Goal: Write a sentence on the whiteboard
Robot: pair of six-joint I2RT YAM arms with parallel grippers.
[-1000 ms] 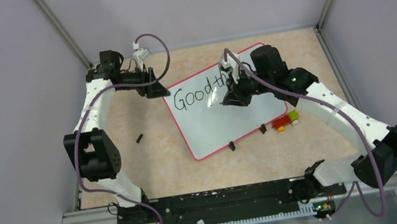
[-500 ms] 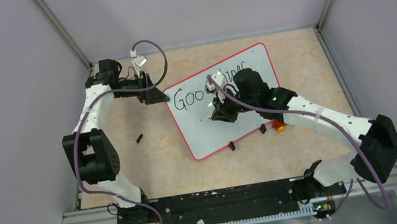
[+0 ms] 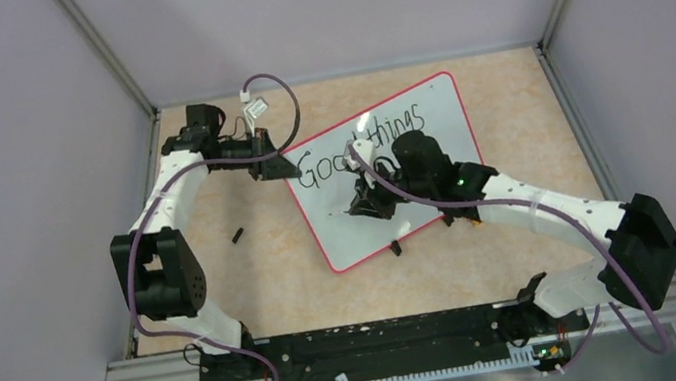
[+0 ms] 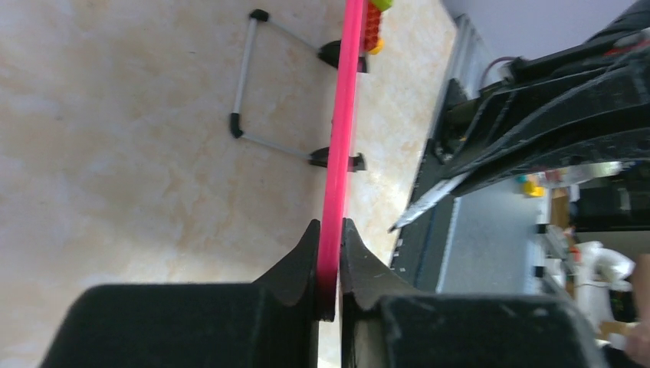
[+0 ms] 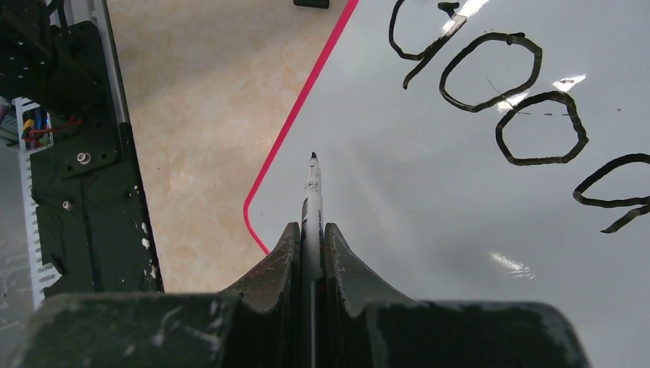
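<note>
The whiteboard (image 3: 346,235) with its red frame lies askew on the table. The sentence (image 3: 363,146) reads "Good things" in black along its far edge, partly covered by my right arm. My left gripper (image 3: 287,168) is shut on the board's far-left red edge (image 4: 343,123), which is pinched between the jaws of the left gripper (image 4: 329,234). My right gripper (image 3: 360,209) is shut on a thin white marker (image 5: 312,195). The marker's black tip sits over blank board (image 5: 460,245) near the rounded corner, below the "Goo" lettering (image 5: 490,73).
A small black cap-like piece (image 3: 238,235) lies on the table left of the board. Two black feet (image 3: 394,248) line the board's near edge, with a wire stand (image 4: 244,84) beneath it. A coloured toy block (image 4: 373,23) sits past that edge. Grey walls enclose the table.
My left gripper closed onto the board's red edge. My right arm carried the marker toward the board's near-left part, uncovering "things".
</note>
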